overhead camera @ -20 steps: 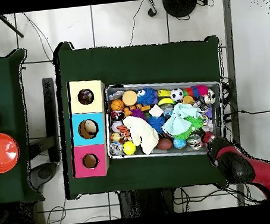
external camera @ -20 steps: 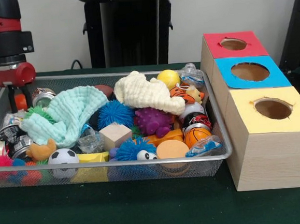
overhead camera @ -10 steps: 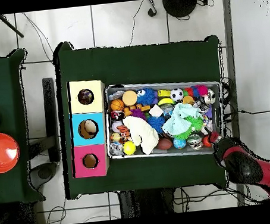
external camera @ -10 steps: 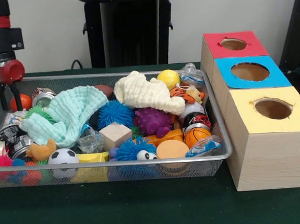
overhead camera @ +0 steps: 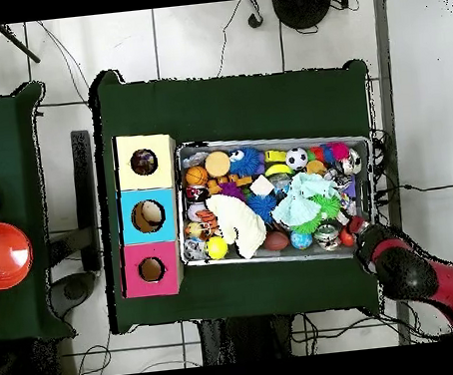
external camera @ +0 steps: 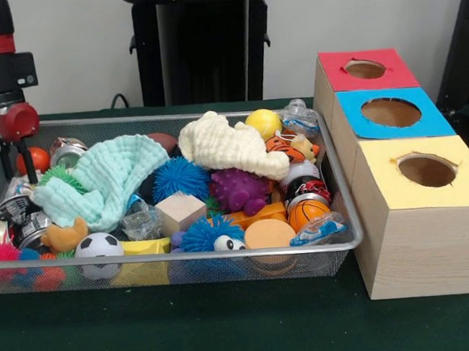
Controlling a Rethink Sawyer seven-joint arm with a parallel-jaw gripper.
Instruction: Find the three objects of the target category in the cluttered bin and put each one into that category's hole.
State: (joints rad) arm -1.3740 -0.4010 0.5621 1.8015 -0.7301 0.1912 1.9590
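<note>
Gripper is low beside the orange ball at the bin's far left, jaws apart, so I get another try.

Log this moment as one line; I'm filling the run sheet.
phase: searching | gripper: over bin's corner, near orange ball, state unclear | bin: full | holes: objects seen inside yellow and blue

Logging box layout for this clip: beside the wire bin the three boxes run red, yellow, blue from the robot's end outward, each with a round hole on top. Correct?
Not quite. The front view shows the order as red box, then blue box in the middle, then yellow box. Blue and yellow are swapped in your note. They do stand beside the wire bin, each with a round hole on top.
</note>
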